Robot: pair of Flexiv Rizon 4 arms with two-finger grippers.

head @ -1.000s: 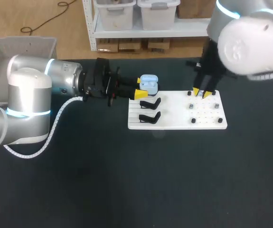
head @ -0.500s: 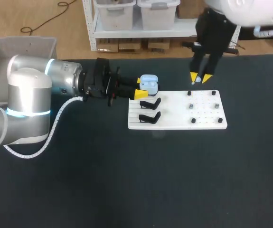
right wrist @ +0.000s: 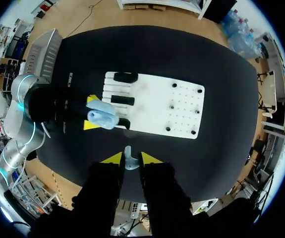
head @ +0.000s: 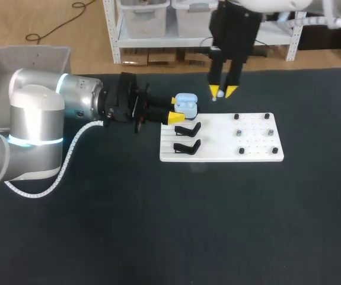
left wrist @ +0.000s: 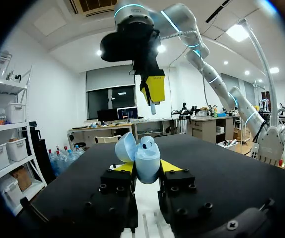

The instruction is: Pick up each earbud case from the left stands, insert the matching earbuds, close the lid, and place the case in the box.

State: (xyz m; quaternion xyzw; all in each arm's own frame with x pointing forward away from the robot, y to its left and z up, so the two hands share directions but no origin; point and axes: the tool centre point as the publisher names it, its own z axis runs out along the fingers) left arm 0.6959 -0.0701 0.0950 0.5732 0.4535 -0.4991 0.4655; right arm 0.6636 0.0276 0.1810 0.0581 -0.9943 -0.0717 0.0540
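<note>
left fingers clamp the case; right fingers pinch an earbud near board's edge.

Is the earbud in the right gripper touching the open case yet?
Apart. The left wrist view shows the earbud hanging above the case, with clear background between them.

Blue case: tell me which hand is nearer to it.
Left. The left hand is shut on the case; the right hand hangs clear of it, holding an earbud.
</note>
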